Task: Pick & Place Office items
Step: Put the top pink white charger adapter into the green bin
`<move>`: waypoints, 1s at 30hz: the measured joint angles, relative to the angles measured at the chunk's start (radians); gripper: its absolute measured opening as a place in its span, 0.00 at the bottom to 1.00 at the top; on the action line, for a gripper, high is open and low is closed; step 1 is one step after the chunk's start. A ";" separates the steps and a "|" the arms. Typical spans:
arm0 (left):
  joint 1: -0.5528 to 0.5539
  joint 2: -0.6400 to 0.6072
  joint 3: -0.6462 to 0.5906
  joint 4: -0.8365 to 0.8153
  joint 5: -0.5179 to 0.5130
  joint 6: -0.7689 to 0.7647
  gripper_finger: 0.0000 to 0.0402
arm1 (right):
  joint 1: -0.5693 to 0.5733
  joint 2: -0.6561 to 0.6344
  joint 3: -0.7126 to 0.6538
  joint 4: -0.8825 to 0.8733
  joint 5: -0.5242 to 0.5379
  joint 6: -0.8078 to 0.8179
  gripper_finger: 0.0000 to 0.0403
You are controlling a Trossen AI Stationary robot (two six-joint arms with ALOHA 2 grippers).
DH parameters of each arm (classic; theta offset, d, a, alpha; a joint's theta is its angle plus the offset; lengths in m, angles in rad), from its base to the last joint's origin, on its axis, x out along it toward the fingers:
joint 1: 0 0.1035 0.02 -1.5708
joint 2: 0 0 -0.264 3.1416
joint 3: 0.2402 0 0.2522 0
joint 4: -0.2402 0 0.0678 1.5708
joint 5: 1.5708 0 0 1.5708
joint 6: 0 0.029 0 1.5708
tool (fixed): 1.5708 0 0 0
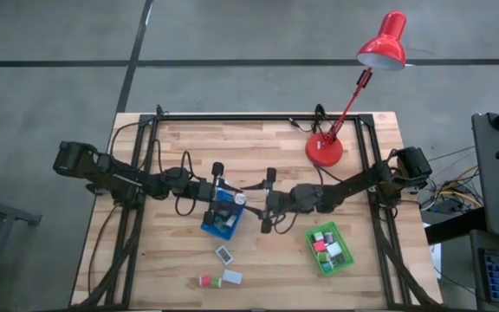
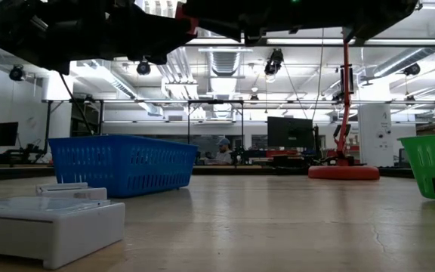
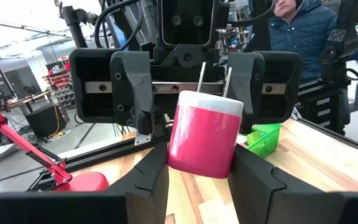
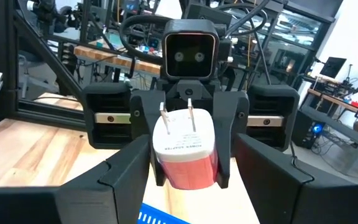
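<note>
A small red plug with a white pronged end hangs in the air over the blue tray. My left gripper, reaching in from the table's left, is shut on it. My right gripper faces it from the table's right. It is open, with its fingers standing either side of the plug's pronged end; I cannot tell if they touch it. The green tray holds several office items. Three more, white, white and red-green, lie flat on the table in front. My left gripper pinches the plug's red body between its two fingers, one on each side. The fingers lie level, coming from the table's left. The plug is lifted clear above the blue tray, its two prongs pointing up.
A red desk lamp stands with its base at the table's far right. In the low view a white box lies close by, with the blue tray and the green tray behind it. A person sits beyond the table.
</note>
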State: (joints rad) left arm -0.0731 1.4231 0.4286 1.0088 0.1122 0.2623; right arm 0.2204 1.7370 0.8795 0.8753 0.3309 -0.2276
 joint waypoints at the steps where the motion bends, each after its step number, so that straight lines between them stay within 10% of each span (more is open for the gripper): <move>1: 0.000 0.000 0.000 0.000 0.000 0.000 0.32 | -0.001 0.000 0.000 0.000 0.000 0.002 0.56; 18: 0.000 0.004 -0.014 -0.047 0.035 0.004 0.32 | 0.018 0.228 0.265 -0.131 0.014 -0.102 0.26; 30: 0.001 0.004 -0.004 -0.015 0.020 0.004 0.32 | 0.024 0.104 0.157 -0.148 0.000 -0.076 0.33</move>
State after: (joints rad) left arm -0.0723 1.4267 0.4247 0.9937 0.1324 0.2661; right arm 0.2443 1.8413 1.0370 0.7271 0.3305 -0.3036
